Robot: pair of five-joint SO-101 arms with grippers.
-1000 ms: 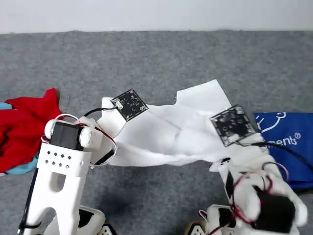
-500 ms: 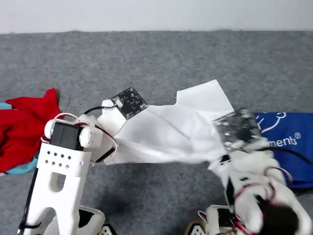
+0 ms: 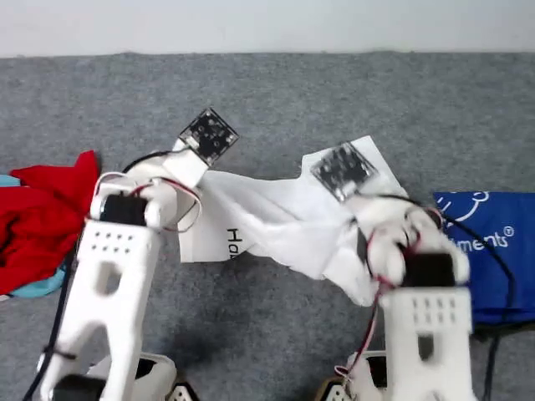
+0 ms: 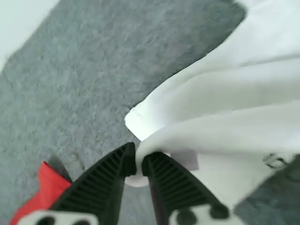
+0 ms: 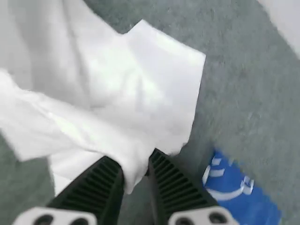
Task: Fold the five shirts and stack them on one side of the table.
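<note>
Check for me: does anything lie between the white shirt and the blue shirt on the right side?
Nothing visible does. The left hand and right hand both grip the white shirt, and the right wrist view shows bare grey table between it and the blue shirt.

4 pieces of clothing lie on 1 grey felt-like table top (image 3: 276, 92): 1 white fabric shirt (image 3: 276, 225) with dark lettering, 1 crumpled red fabric shirt (image 3: 42, 219), 1 blue fabric shirt (image 3: 491, 255) with white print, and 1 teal fabric garment (image 3: 38, 288), of which just an edge shows under the red one. There are 2 white plastic robot arms, the left arm (image 3: 109, 276) and the right arm (image 3: 422, 334). Each carries 1 square black circuit board, 2 in all (image 3: 208, 134) (image 3: 343, 170). Each has 1 gripper with 2 black ribbed fingers: the left gripper (image 4: 138, 161) and the right gripper (image 5: 136, 173).
</note>
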